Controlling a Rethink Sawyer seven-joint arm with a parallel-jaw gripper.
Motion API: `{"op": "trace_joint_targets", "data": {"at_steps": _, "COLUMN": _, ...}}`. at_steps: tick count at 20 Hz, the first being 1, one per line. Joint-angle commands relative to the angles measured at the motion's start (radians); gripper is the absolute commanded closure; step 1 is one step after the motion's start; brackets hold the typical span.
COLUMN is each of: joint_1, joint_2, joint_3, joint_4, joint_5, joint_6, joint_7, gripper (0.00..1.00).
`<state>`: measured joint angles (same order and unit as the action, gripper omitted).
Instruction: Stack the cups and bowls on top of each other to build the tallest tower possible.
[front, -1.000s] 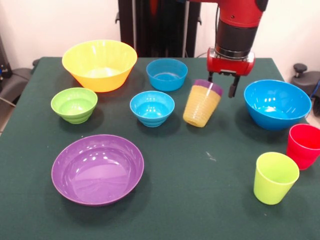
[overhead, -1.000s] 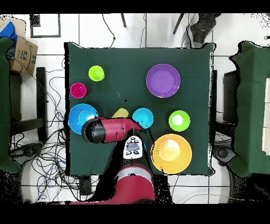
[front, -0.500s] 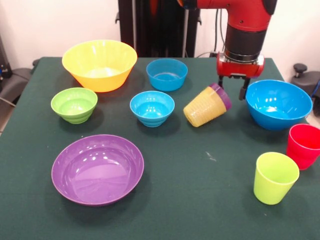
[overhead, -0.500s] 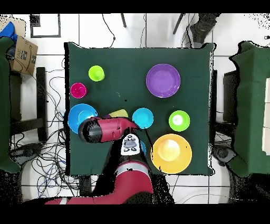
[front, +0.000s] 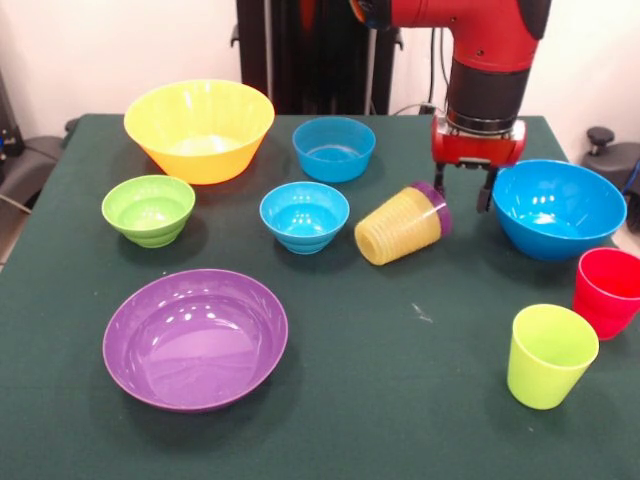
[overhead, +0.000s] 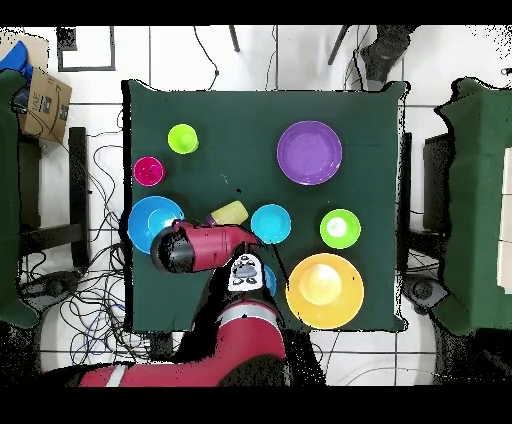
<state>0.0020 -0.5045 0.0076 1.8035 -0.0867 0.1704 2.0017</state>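
The yellow cup (front: 398, 226), with the purple cup (front: 434, 205) nested inside it, lies on its side mid-table, rim toward the large blue bowl (front: 555, 208). It also shows in the overhead view (overhead: 230, 212). My gripper (front: 463, 190) hangs open and empty just right of the purple rim, between it and the large blue bowl. In the overhead view the arm (overhead: 200, 248) hides the gripper. The lime green cup (front: 549, 355) and the red cup (front: 608, 291) stand upright and apart at the front right.
The yellow-orange bowl (front: 199, 128), two small blue bowls (front: 334, 148) (front: 304, 215), the green bowl (front: 148, 208) and the purple bowl (front: 195, 337) stand apart on the green table (front: 400, 400). A cardboard box (overhead: 42, 100) sits off the table.
The nested yellow and purple cups tipped from tilted to lying on their side. My gripper moved away from them toward the large blue bowl.
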Motion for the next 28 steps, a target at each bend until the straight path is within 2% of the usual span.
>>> {"op": "trace_joint_targets", "data": {"at_steps": 1, "joint_1": 0.068, "joint_2": 0.067, "joint_3": -0.055, "joint_4": -0.056, "joint_5": 0.061, "joint_6": -0.153, "joint_7": 0.223, "gripper": 0.0}}
{"op": "trace_joint_targets", "data": {"at_steps": 4, "joint_1": 0.147, "joint_2": 0.11, "joint_3": -0.16, "joint_4": -0.081, "joint_5": 0.114, "joint_6": -0.201, "joint_7": 0.25, "gripper": 0.0}}
{"op": "trace_joint_targets", "data": {"at_steps": 11, "joint_1": 0.272, "joint_2": 0.181, "joint_3": -0.304, "joint_4": -0.074, "joint_5": 0.253, "joint_6": -0.32, "joint_7": 0.294, "gripper": 0.0}}
{"op": "trace_joint_targets", "data": {"at_steps": 17, "joint_1": 0.343, "joint_2": 0.239, "joint_3": -0.362, "joint_4": -0.046, "joint_5": 0.374, "joint_6": -0.437, "joint_7": 0.346, "gripper": 0.0}}
{"op": "trace_joint_targets", "data": {"at_steps": 23, "joint_1": 0.488, "joint_2": 0.33, "joint_3": -0.46, "joint_4": -0.018, "joint_5": 0.612, "joint_6": -0.553, "joint_7": 0.396, "gripper": 0.0}}
{"op": "trace_joint_targets", "data": {"at_steps": 28, "joint_1": 0.487, "joint_2": 0.344, "joint_3": -0.435, "joint_4": -0.006, "joint_5": 0.666, "joint_6": -0.626, "joint_7": 0.415, "gripper": 0.0}}
